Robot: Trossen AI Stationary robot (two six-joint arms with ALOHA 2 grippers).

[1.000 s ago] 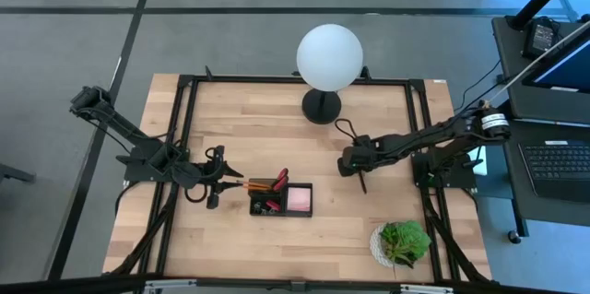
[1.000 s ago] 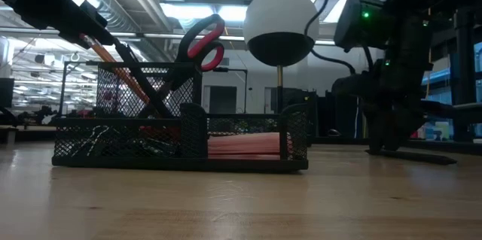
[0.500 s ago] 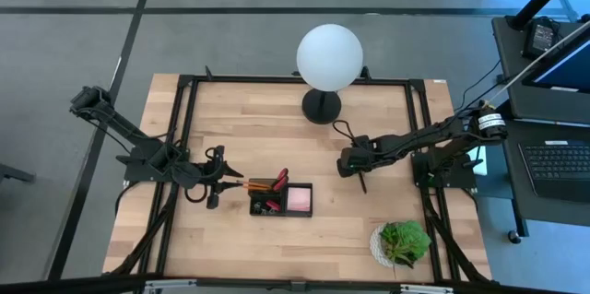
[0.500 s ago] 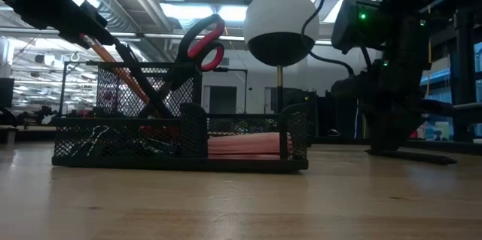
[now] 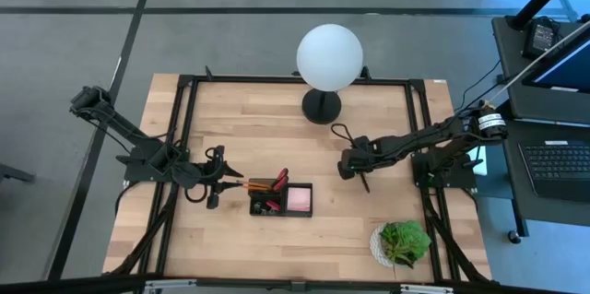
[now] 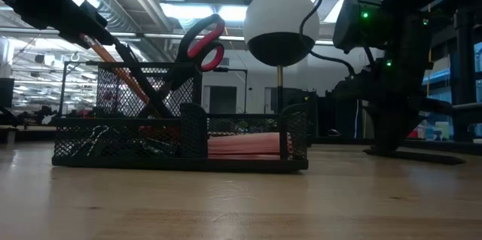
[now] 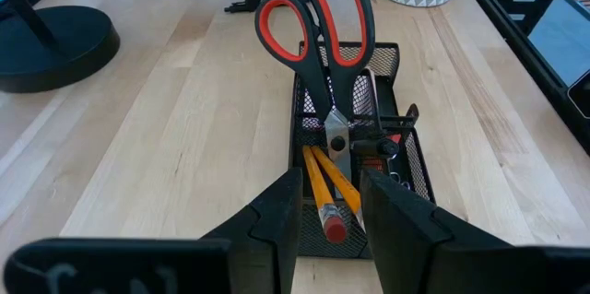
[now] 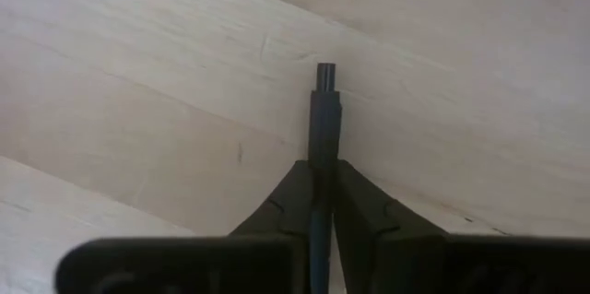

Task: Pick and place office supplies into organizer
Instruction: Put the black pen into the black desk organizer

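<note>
Wooden bench (image 5: 277, 128), black frame round its edge. White globe lamp (image 5: 329, 56) at the far side, round base on the wood; potted plant (image 5: 401, 242) at the near right corner.

Black mesh organizer (image 5: 281, 198) sits near the bench's middle, a bit toward the near edge. Red-handled scissors (image 7: 318, 27) stand blades-down in its tall cup, two orange pencils (image 7: 324, 183) lean there too, eraser ends up. Pink sticky-note pad (image 5: 300, 201) lies in the right compartment.

Left hand (image 7: 330, 204) hangs just left of the organizer, fingers spread on either side of the pencil ends, not touching them.

Right hand (image 8: 322, 186) is down on the bench right of the organizer, well apart from it, fingers pressed together, pinching a black pen (image 8: 324, 119) that pokes out ahead along the wood.
</note>
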